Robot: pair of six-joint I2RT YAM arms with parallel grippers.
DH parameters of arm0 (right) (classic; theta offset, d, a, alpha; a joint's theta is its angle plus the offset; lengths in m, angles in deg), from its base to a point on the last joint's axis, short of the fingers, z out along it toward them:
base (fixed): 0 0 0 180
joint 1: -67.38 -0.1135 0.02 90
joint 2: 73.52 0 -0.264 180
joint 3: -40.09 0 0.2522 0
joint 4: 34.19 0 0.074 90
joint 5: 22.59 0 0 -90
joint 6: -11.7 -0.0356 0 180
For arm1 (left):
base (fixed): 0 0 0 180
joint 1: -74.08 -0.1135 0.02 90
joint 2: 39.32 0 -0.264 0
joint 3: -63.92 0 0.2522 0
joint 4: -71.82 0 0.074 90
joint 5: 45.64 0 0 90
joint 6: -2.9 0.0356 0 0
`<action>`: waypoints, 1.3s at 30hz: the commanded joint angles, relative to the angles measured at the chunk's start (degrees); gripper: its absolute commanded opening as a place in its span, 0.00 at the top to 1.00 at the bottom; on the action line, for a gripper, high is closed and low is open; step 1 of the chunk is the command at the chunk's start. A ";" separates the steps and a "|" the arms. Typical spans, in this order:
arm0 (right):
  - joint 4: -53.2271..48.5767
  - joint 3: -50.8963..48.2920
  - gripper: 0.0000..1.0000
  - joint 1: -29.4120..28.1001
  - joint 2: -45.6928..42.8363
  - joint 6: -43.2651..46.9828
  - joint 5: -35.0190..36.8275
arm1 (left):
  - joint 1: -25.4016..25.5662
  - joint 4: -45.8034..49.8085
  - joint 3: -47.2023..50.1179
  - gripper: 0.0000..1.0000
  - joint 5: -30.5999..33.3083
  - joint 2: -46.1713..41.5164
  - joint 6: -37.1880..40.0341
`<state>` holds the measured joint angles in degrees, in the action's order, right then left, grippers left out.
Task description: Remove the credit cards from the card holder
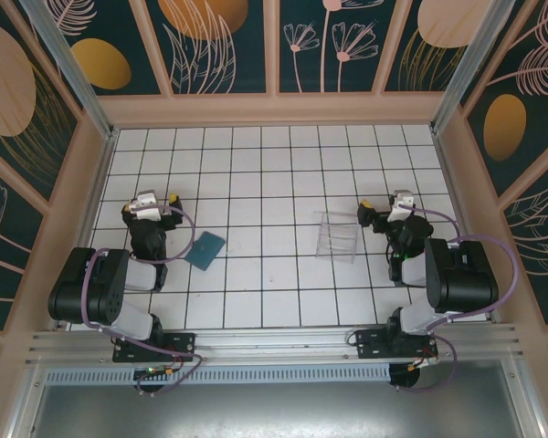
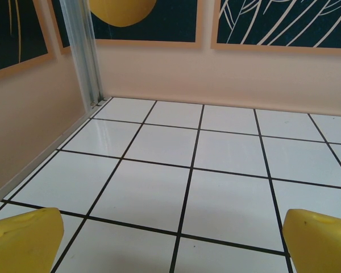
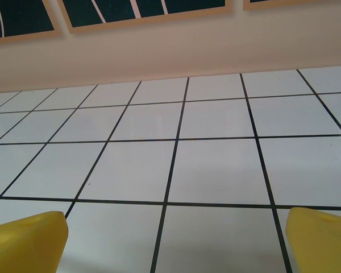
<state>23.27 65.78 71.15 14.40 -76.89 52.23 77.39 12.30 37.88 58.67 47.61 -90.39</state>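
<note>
The card holder (image 1: 205, 249), slate-blue and flat, lay on the white-tiled desk (image 1: 274, 169) in its left half, a little closer to the near edge than to the far one. Its sides were skewed to the black tile lines. From above, only its outer face showed (whether any cards sat inside could not be told). Nothing touched it.

The left arm (image 1: 100, 287) was folded up near the desk's near-left corner, its wrist reaching forward along the left edge. The card holder lay just beside that wrist, on its right, and apart from it. In the left wrist view the left jaws stood wide open. One yellow fingertip (image 2: 23, 242) sat in the lower left corner and the other in the lower right, with bare tiles between them. Beyond them that view looked toward the desk's far-left corner, where a metal post (image 2: 85, 51) rose against the peach wall (image 2: 227, 74).

The right arm (image 1: 457, 274) was folded the same way by the near-right corner, its wrist pointing up the right side of the desk. The right jaws were likewise fully spread, with a yellow fingertip (image 3: 25, 242) at each lower corner of the right wrist view. There was only open tile between them, and the far wall lay ahead.

A clear plastic box (image 1: 336, 237) rested in the right half of the desk, near the right wrist and on its left. It was well apart from the card holder.
</note>
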 commanded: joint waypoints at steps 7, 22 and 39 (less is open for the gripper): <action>-0.03 1.53 0.01 -0.02 0.20 -1.92 7.65 | -0.33 -1.71 -0.15 0.01 -0.55 0.12 -0.28; -6.10 4.13 0.01 -2.39 -2.13 -1.41 14.02 | -0.32 -0.54 0.14 0.01 0.80 -2.49 -0.30; -75.29 25.73 0.07 -6.41 -20.78 -14.23 13.33 | 6.01 61.35 -28.56 0.02 -4.50 -13.46 -18.75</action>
<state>-35.02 88.27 65.79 -4.96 -85.37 66.19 83.05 57.13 14.89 59.98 33.19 -103.20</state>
